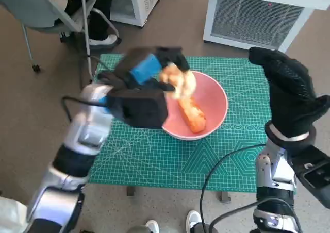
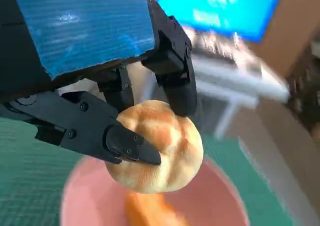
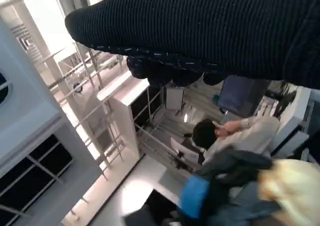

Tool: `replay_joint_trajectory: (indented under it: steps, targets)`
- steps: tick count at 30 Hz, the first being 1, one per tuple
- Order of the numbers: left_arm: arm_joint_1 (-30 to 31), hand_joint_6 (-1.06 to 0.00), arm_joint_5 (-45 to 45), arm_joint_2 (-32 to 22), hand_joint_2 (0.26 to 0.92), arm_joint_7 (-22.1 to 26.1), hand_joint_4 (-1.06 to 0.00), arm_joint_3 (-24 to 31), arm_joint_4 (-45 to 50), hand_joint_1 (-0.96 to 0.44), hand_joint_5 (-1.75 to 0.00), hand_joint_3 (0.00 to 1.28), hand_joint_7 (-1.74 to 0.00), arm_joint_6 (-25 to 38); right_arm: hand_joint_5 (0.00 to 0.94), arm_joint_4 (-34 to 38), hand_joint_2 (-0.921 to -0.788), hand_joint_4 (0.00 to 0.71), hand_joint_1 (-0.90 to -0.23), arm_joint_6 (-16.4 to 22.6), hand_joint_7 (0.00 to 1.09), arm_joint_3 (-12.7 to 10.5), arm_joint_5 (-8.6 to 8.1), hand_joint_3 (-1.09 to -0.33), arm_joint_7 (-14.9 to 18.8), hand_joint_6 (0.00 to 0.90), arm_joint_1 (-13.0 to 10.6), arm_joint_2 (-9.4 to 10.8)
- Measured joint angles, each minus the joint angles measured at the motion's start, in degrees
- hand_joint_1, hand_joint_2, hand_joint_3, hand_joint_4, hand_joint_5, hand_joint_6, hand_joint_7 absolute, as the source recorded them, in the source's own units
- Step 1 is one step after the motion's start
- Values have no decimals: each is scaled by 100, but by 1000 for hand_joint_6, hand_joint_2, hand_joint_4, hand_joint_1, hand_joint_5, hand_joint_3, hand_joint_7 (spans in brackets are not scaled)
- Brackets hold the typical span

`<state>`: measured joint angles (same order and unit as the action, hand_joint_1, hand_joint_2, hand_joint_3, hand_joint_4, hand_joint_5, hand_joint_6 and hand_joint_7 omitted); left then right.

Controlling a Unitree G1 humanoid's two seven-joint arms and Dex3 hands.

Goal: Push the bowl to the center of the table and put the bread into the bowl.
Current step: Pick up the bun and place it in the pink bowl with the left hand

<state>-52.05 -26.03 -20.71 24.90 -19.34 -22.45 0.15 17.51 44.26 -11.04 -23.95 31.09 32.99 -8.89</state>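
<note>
Left hand holds a bun over the bowl

The left hand point(image 1: 142, 81), reaching in from the bowl's left side, pinches a round bun point(image 2: 157, 146) between its black fingers point(image 2: 177, 83), above the pink bowl point(image 1: 214, 96), which sits mid-counter point(image 1: 154, 161) with an orange roll point(image 1: 192, 115) inside. The right hand point(image 1: 286, 91) hangs raised beside the bowl, holding nothing, fingers loosely apart.

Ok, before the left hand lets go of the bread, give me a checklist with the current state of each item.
1. Bread roll held by left hand: ok, pinched between fingers.
2. Roll above the pink bowl: ok in both views.
3. Bowl near the middle of the green mat: ok, roughly.
4. Room in bowl: an orange item already lies inside; ok, space remains.
5. Right hand clear of bowl: ok, raised to the side.
6. Roll's height above bowl: cannot tell.
</note>
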Motion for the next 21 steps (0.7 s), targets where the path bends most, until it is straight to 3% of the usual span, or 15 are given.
replay_joint_trajectory:
  steps: [2,3,7,10,12,17,21]
  targets:
    - [-93,-333,-39,1,845,410,-219,-174,-264,8,-206,52,-105,128,4,-43,-921,244,-601,1,600,0,61,-735,-30,2,-11,-1]
    - [-130,-327,-62,1,841,600,-187,-253,-354,0,-165,46,-84,250,4,-63,-921,244,-599,1,600,0,87,-736,-45,3,-18,-3]
    - [-244,-305,-144,6,823,1399,-126,-512,-575,-57,-45,25,-18,922,5,-165,-921,246,-584,7,597,2,179,-744,-111,5,-42,-2]
    - [-238,-267,-119,3,822,1572,-104,-523,-555,-124,-16,20,-7,1054,5,-222,-921,247,-577,15,593,-4,194,-753,-147,5,-55,-11]
    - [-148,-241,8,-10,829,1437,-95,-360,-441,-181,-8,20,-4,878,5,-253,-921,248,-574,25,587,-6,227,-759,-176,3,-56,-15]
    - [86,-209,484,39,876,628,-109,145,-467,-367,-8,26,-2,-320,5,-269,-921,251,-567,50,576,-15,320,-769,-223,3,-42,-24]
    - [184,-239,684,146,912,6,-214,418,-707,-492,-35,114,-17,-1243,5,-269,-921,253,-570,54,568,-13,380,-772,-233,8,-17,-23]
